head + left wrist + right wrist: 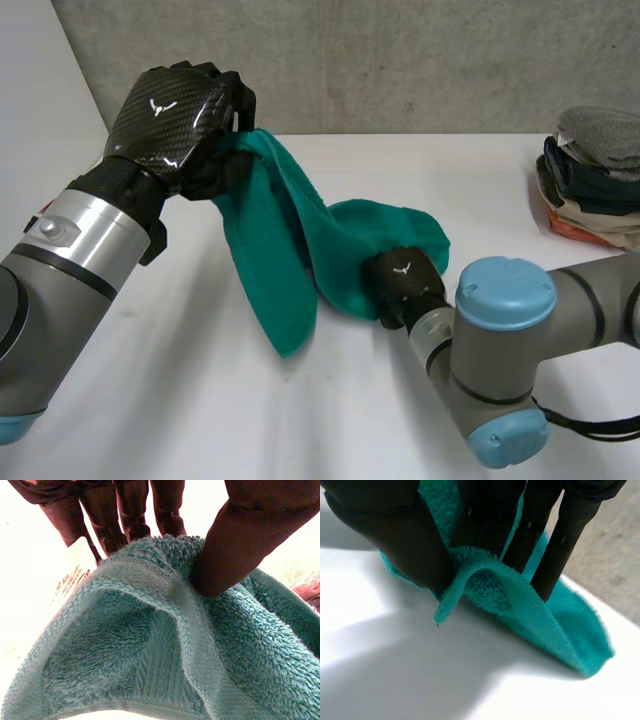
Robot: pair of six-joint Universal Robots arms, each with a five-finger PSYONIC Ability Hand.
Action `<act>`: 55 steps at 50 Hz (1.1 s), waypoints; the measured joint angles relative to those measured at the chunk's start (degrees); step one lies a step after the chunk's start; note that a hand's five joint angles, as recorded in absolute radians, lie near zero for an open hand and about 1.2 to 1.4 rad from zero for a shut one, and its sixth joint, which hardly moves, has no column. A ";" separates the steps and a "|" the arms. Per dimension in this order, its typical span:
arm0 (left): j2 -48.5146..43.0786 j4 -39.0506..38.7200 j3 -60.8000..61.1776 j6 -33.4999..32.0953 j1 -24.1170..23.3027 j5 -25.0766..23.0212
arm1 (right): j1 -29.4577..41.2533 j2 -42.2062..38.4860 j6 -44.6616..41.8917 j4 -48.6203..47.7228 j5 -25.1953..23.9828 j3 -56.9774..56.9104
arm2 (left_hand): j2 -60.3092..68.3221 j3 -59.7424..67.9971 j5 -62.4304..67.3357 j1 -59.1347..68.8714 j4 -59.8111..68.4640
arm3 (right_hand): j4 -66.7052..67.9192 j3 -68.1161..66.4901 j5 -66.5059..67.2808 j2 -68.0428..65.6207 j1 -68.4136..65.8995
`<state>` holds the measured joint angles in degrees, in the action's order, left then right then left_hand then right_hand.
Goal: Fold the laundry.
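Observation:
A teal terry towel (290, 240) hangs from my left hand (175, 115), which is raised above the table's left half. In the left wrist view the thumb (235, 545) presses the towel's top edge (165, 610) against the fingers (135, 515). The towel sags down to the table and across to my right hand (405, 285), low near the middle. There the thumb (405, 545) and fingers (560, 545) pinch a corner of the towel (490, 587) just above the table. One end of the cloth hangs free below the left hand.
A stack of folded clothes (595, 180) in grey, dark blue, cream and orange sits at the table's far right edge. A grey concrete wall (400, 60) stands behind the white table (200, 400).

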<state>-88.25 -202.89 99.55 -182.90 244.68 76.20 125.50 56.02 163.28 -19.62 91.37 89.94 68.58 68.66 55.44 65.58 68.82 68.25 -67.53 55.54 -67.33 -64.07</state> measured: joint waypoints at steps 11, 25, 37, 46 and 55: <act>-0.08 0.42 1.30 -0.39 2.45 -0.23 | -6.59 14.75 -10.31 10.25 -0.89 -1.54 | -0.01 0.00 0.00 0.00 0.00 | 0.22 0.00 0.00 0.00 0.00; -8.36 11.34 1.84 -15.71 8.89 -0.63 | -16.62 29.15 -25.31 36.64 -4.32 -11.96 | 0.00 0.00 0.00 0.00 0.00 | 0.30 -0.40 0.02 0.00 0.00; -25.22 17.36 -16.18 -34.52 9.83 0.36 | -17.96 10.87 -26.46 37.65 -3.89 -24.65 | 0.00 0.00 0.00 0.00 0.01 | 0.31 -0.40 0.41 0.00 0.00; -32.12 2.70 -43.38 -33.46 8.26 2.53 | -17.46 3.45 -18.47 8.67 -0.56 -41.75 | 0.03 0.00 0.00 0.00 0.02 | 0.32 -0.55 0.42 0.00 0.00; -29.18 -17.50 -39.64 -31.12 8.09 5.45 | -16.94 6.84 -14.73 -15.52 -0.37 -38.85 | 0.03 0.00 0.67 0.00 0.02 | 0.32 -0.55 0.98 0.00 0.00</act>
<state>-117.42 -220.38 59.91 -214.01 252.78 81.65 108.56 62.86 148.55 -35.14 91.00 51.09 68.61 68.66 56.11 65.58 68.84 68.58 -68.09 56.51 -67.33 -64.07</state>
